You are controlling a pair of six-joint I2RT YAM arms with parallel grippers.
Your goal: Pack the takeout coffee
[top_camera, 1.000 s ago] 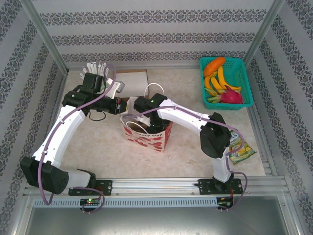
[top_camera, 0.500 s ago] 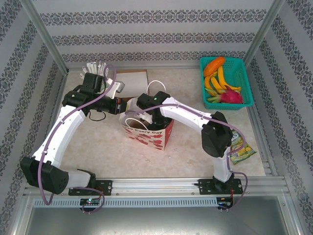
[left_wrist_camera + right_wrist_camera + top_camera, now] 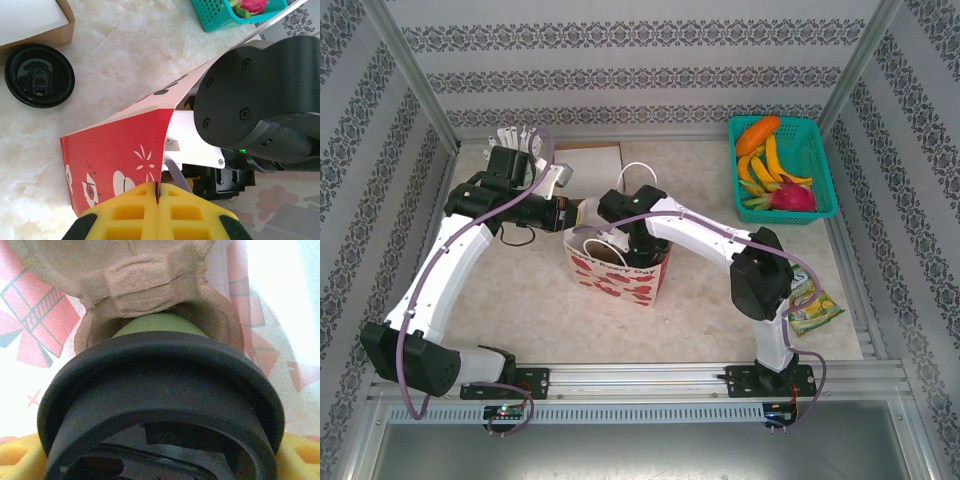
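With the right gripper [image 3: 160,462], held the takeout coffee [image 3: 160,385], a small green paper cup with a round black plastic lid. Had the yellow pads [image 3: 15,460] spread wide, one on each side of the cup. With the left gripper [image 3: 157,212], pinched the top edge of the red-and-white paper bag [image 3: 115,155], jaws shut tight on it, holding the mouth open.

Could go wrong from here in a few ways. Might bump the bottom of the cup on the rim of the brown lumpy cardboard cup holder [image 3: 150,275] and tip it, then spill drink into the bag. Might pop the lid off by squeezing too hard. Might knock over the thin, light-looking bag by pushing sideways. Might lose the open mouth by slipping off the bag's edge.

Found the cup right between the pads of the right gripper, lid nearest the wrist camera. Saw it inside the bag, with its bottom in or just over the round hole of the holder; could not tell which.
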